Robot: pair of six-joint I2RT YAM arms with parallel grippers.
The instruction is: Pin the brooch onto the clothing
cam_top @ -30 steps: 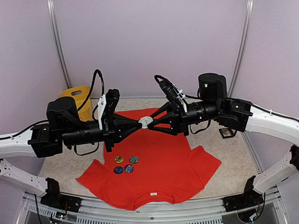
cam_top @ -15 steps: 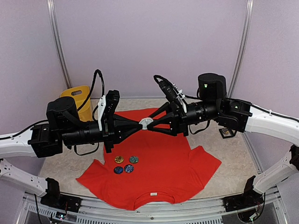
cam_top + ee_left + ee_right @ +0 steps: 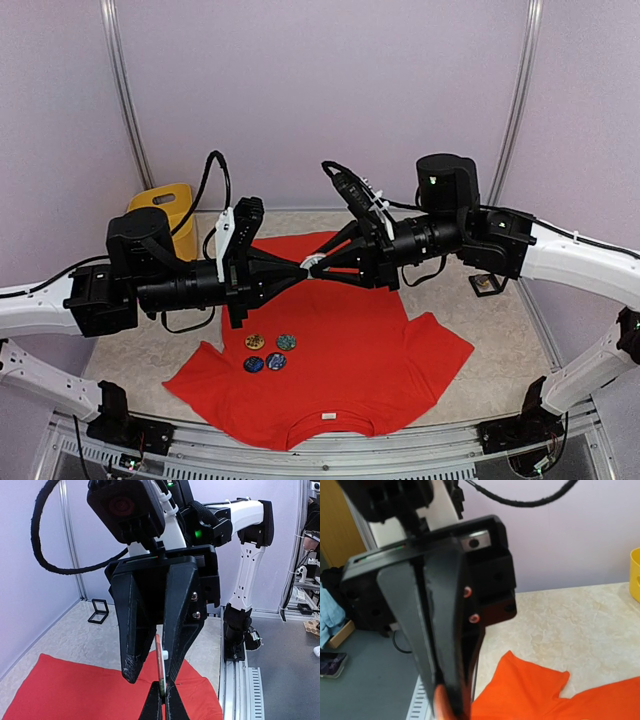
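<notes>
The red-orange T-shirt [image 3: 350, 350] lies flat on the table, neck toward the near edge; it also shows in the left wrist view [image 3: 75, 690] and the right wrist view [image 3: 545, 695]. Both grippers meet tip to tip in the air above its far part. My left gripper [image 3: 300, 268] [image 3: 163, 702] is shut on the lower rim of a round brooch [image 3: 311, 264], seen edge-on [image 3: 160, 665] with a white clasp. My right gripper [image 3: 323, 265] [image 3: 152, 677] straddles the brooch, one finger at the clasp, the other apart from it. Its own fingertips do not show in the right wrist view.
Several more round brooches [image 3: 266, 352] lie on the shirt's left side. A yellow container [image 3: 170, 212] stands at the back left. A small black frame stand [image 3: 487, 284] [image 3: 98, 611] sits at the right. Metal rails run along the table's near edge.
Both arms have shifted a little, the right one leftward and the left one rightward, so the fingers overlap more around the brooch. Less of its white face shows.
</notes>
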